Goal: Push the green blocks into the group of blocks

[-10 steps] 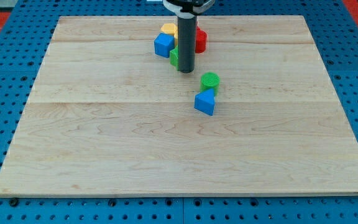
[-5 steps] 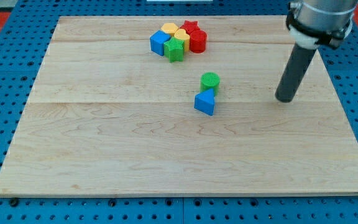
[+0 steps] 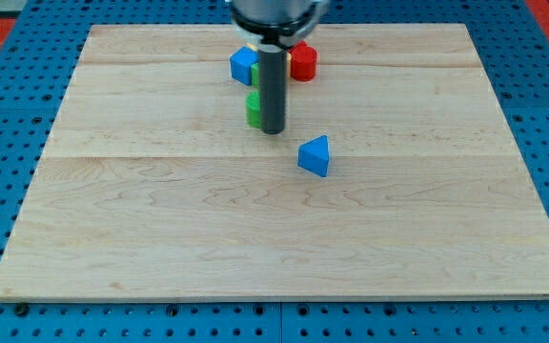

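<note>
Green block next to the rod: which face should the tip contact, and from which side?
Contact the green block on its face toward the view's bottom and push toward the view's top, where the blue block and red block sit. My tip is now at its right.

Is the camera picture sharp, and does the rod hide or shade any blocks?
Camera view: lighting is even and soft, with no strong glare on the wooden board. The blue triangular block is sharp. The rod's upper part is cut off at the view's top and covers part of the group; my tip sits just right of a half-hidden green block.
</note>
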Available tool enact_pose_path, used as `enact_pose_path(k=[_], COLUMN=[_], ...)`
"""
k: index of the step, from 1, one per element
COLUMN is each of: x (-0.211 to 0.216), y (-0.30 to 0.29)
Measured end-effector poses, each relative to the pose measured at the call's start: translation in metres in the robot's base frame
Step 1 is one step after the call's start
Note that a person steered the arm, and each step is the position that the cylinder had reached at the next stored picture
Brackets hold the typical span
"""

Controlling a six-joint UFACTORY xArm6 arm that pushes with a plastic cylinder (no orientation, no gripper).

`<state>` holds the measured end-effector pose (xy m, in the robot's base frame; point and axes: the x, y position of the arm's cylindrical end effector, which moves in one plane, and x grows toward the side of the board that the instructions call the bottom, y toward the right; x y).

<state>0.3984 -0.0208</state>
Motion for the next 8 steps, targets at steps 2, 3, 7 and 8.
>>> enact_pose_path(k=[2,3,7,8], x=[-0.002,-0.003,-0.036,-0.028], y=[-0.06,-0.084,0.006,0.013])
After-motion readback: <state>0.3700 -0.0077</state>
